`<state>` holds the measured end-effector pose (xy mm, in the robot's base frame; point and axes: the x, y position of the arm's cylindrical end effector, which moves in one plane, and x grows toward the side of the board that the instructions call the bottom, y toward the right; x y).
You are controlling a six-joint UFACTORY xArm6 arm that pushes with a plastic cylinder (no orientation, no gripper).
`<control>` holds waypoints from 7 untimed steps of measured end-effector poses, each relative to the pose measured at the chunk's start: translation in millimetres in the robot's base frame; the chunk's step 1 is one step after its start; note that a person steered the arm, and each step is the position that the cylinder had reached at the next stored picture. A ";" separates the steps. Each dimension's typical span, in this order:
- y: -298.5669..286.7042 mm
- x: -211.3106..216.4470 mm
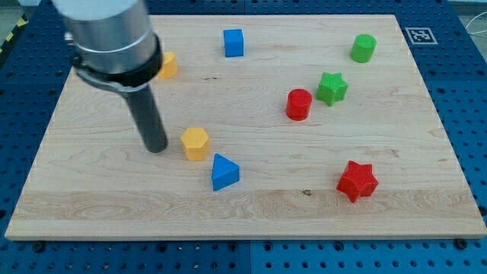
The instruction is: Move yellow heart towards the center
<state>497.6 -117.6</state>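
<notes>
Board [91, 205]: a pale wooden board lay on a blue pegboard table [472, 114], its near edge along the view's bottom.
Red star [357, 181]: nearest of the blocks, it sat toward the view's lower right, well apart from the rest.
Blue triangle [224, 172]: it lay left of centre, just below and right of the yellow hexagon, close beside it; I could not tell if they touched.
Yellow hexagon [195, 143]: it stood upright left of centre, just to the right of the rod's lower end.
Tip [157, 148]: the end of the dark rod [148, 118] rested on the board just left of the yellow hexagon, with a narrow strip of wood showing between them. The tool was a plain rod with nothing to open or close, and it gripped nothing.
Red cylinder [298, 104]: it stood right of centre, near the green star.
Green star [332, 87]: it sat just up and to the right of the red cylinder, apart from it.
Yellow heart [168, 65]: the task's block lay far off at the view's upper left, half hidden behind the arm's grey housing [110, 38]; only a yellow edge showed, so its shape could not be made out. It was well apart from the tip.
Blue cube [233, 43]: it stood near the far edge, right of the yellow block.
Green cylinder [364, 48]: it stood far off at the upper right.
Marker [418, 35]: a black-and-white square tag lay on the blue table just outside the board's far right corner.
</notes>
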 end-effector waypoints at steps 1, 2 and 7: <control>31.4 0.0; 49.5 0.0; -108.4 -97.9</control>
<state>399.7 -226.0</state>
